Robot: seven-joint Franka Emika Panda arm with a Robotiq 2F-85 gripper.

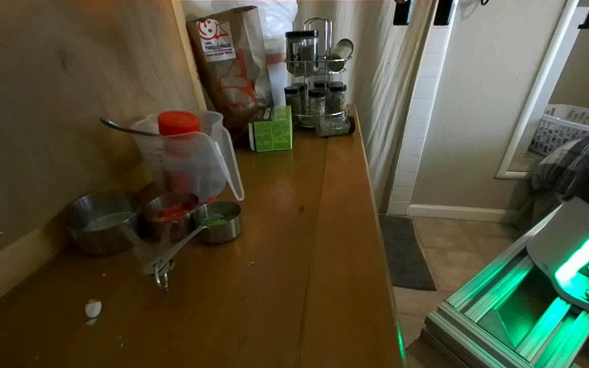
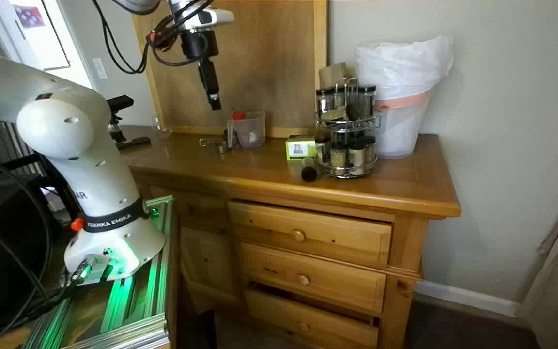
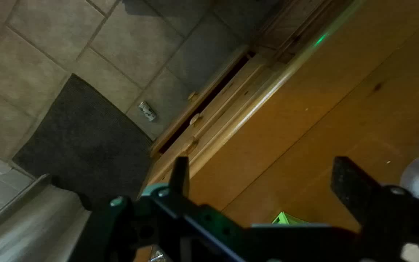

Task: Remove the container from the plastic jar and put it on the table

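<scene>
Two fingers spread wide on the tool, nothing pinched between, mostly counter showing through the gap in the wrist view. Hanging up off the wood in an exterior view, apart from the plastic jar. And inside that jar, upright: the container, red cap up at the rim, not yet out! Three metal measuring cups just beside, on the counter too. Score so far, by the look of it: nothing done. Left to play, in all likelihood: travel to the jar, a grip on that cap, a straight lift past the rim, set-down on the counter, release.
</scene>
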